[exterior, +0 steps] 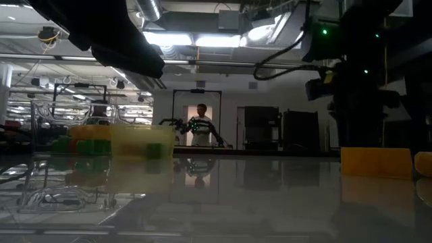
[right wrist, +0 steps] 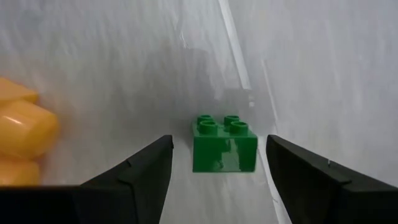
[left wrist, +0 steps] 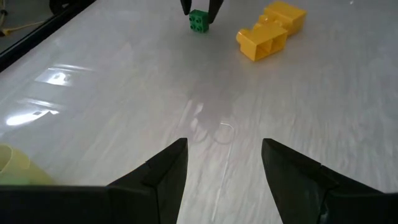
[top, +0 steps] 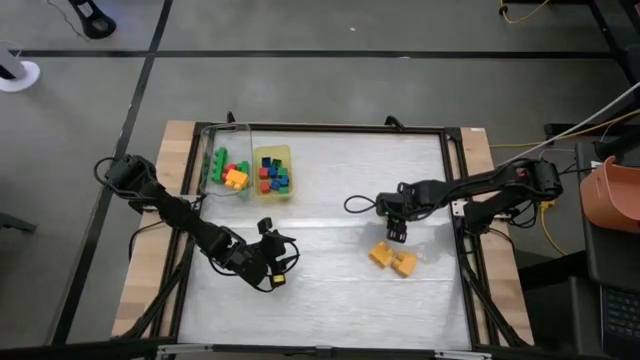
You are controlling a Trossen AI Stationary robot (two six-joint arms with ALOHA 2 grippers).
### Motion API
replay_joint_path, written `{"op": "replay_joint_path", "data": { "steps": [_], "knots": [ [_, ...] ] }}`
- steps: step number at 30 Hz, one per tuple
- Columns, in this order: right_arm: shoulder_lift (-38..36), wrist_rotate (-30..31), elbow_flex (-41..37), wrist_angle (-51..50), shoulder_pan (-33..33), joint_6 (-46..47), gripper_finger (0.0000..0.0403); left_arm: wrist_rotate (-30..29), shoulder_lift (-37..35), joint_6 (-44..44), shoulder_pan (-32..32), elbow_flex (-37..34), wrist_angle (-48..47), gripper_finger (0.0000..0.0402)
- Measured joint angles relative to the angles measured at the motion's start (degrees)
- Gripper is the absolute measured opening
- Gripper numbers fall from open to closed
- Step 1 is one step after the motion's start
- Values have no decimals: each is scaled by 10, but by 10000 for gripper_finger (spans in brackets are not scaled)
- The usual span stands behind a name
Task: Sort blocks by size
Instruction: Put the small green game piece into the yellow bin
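Right of centre on the surface (top: 330, 290): right hand (right wrist: 214, 155) spread wide around green block (right wrist: 224, 144), beside yellow blocks (top: 393, 258); left hand (left wrist: 224, 165) apart, idle.

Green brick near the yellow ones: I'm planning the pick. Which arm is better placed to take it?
Right. The right gripper is open astride the green brick; the left gripper, also open, is well away.

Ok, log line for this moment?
right pincer: open around green block | left pincer: open, idle | yellow blocks: unsorted on table
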Motion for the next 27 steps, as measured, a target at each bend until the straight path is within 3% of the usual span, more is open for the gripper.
{"op": "replay_joint_path", "data": {
  "steps": [7, 13, 27],
  "knots": [
    [0, 0, -33, 75, 0, 3, 257, 0, 0, 0, 0, 0, 0, 191],
    [0, 1, -43, 68, 0, 5, 250, 0, 0, 0, 0, 0, 0, 191],
    [1, -13, -53, 111, 0, 7, 140, 0, 0, 0, 0, 0, 0, 191]
  ]
}}
